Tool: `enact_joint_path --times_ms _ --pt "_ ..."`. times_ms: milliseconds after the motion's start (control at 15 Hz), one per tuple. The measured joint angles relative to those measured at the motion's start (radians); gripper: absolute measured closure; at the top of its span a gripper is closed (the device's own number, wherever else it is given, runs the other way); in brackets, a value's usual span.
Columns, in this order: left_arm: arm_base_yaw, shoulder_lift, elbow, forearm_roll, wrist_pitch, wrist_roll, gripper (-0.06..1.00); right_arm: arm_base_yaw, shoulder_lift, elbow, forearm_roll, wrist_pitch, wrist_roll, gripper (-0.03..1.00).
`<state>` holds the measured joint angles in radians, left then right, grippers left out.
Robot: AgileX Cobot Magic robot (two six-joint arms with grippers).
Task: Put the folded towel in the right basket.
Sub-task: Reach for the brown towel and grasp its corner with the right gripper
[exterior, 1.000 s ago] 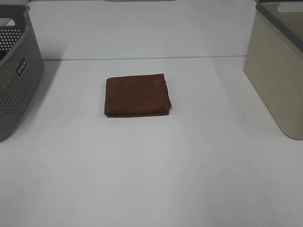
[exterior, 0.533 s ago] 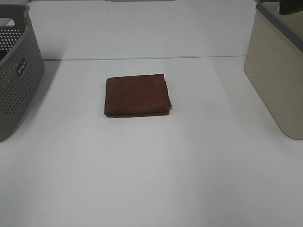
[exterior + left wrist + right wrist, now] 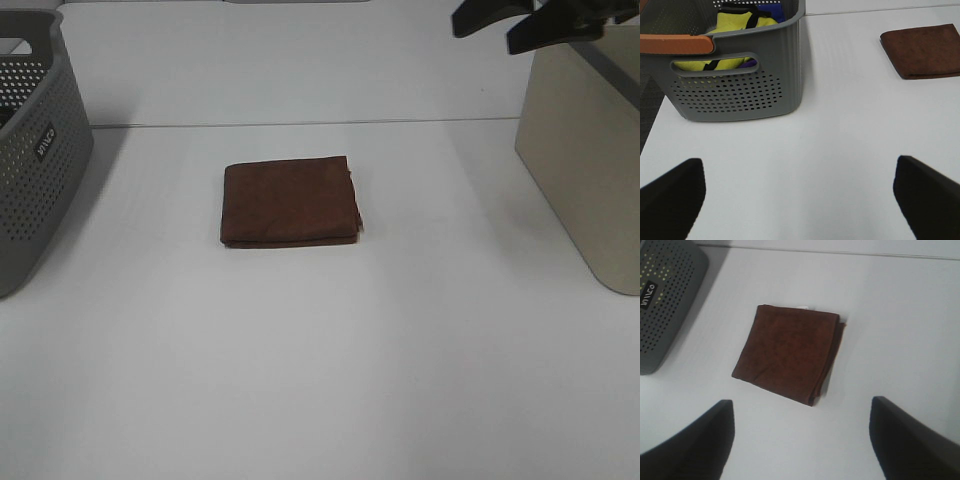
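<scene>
Exterior high view says basically nothing's done yet: the folded towel (image 3: 290, 201) lies flat on the table (image 3: 320, 380), well apart from the right basket (image 3: 585, 170), untouched. Right gripper (image 3: 483, 35) hangs by that basket's rim, jaws spread wide and empty (left gripper (image 3: 800, 200) gapes empty too). So the reach, grab, carry and drop are all left, I reckon.

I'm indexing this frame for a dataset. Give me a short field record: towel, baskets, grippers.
towel: brown, folded, flat on the white table between the baskets, untouched
right basket: beige, solid walls, at the right
left basket: grey, perforated, holds yellow items
right gripper: open, empty, raised by the right basket
left gripper: open, empty, over bare table, facing the left basket
task status: towel not yet picked up
</scene>
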<state>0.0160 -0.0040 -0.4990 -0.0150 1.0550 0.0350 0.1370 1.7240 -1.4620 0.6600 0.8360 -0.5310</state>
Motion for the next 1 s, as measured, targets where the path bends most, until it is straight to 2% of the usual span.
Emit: enact_joint_path --times_ms 200,467,733,1000 --pt "0.000 0.000 0.000 0.000 0.000 0.000 -0.02 0.082 0.178 -0.116 0.004 0.052 0.013 0.26" --pt "0.000 0.000 0.000 0.000 0.000 0.000 -0.02 0.097 0.410 -0.308 0.022 0.189 0.094 0.26" --pt "0.000 0.000 0.000 0.000 0.000 0.000 -0.02 0.097 0.613 -0.473 0.031 0.224 0.103 0.26" --pt "0.000 0.000 0.000 0.000 0.000 0.000 -0.02 0.097 0.737 -0.545 0.076 0.226 0.103 0.26"
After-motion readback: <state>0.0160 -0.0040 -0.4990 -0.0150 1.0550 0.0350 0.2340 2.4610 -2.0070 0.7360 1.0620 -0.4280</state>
